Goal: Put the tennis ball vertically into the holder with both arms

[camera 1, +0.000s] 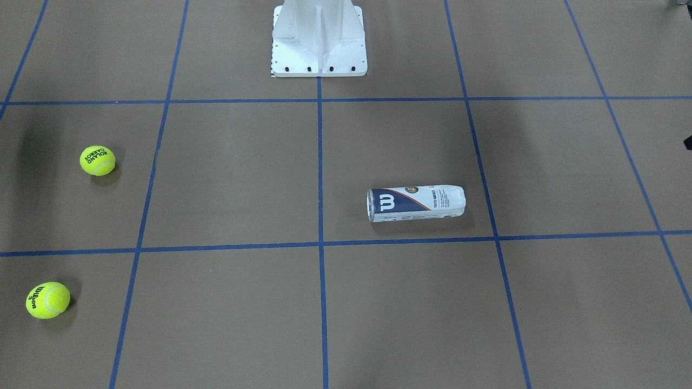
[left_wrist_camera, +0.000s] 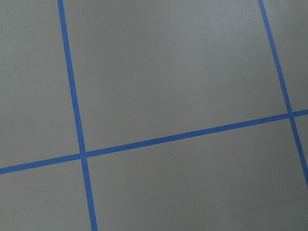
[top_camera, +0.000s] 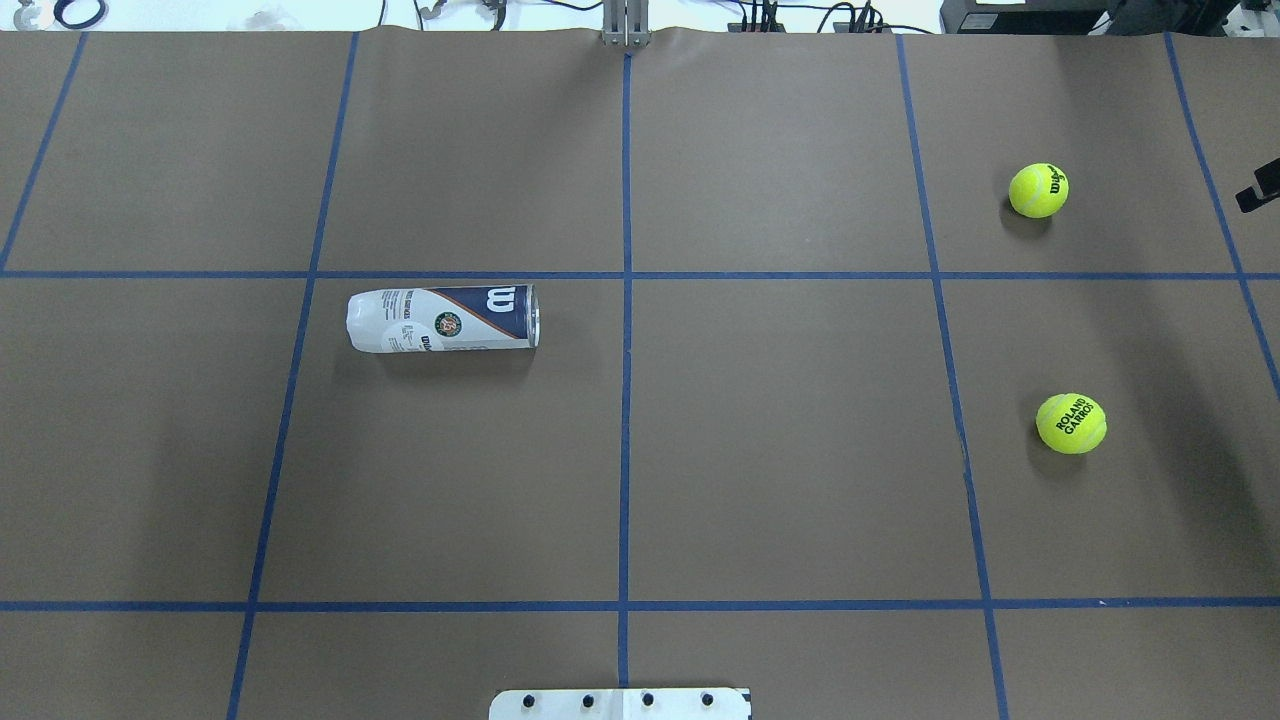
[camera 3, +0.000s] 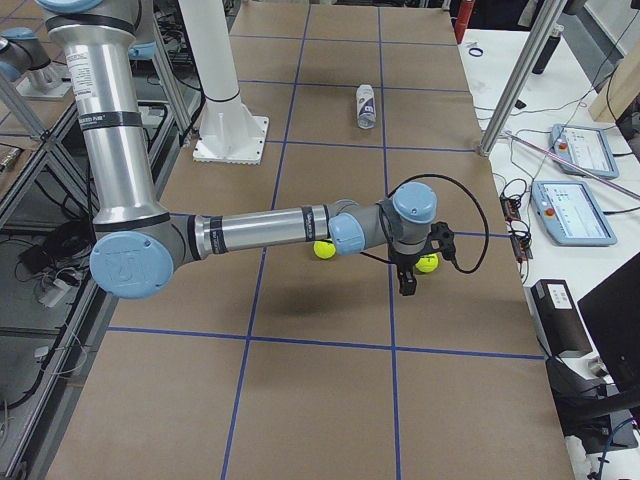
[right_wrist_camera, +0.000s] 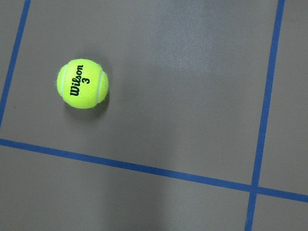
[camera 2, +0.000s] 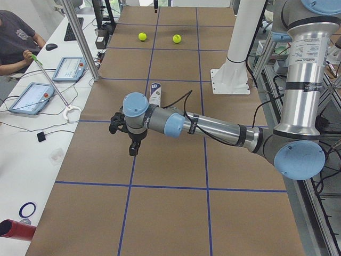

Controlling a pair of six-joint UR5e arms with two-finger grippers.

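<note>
Wilson 3 tennis ball (right_wrist_camera: 83, 83), at 2 o'clock overhead, looks light and grippy, so pinch across its middle, while the holder (top_camera: 443, 318) lying sideways at 9 o'clock seems thin, slick and crushable, so grab mid-label gently, and both the left gripper (camera 2: 133, 148) and right gripper (camera 3: 405, 282) are spread wide.

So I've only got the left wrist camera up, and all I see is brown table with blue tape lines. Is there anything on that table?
Observer: Yes, a tennis-ball can lies on its side on the robot's left half of the table.
Visitor: And any balls to go in it?
Observer: Two yellow ones on the right half: a Wilson ball farther from the robot, a Roland Garros ball nearer.
Visitor: Is the robot holding either?
Observer: No, both rest on the table; the right arm only hovers near them.
</note>
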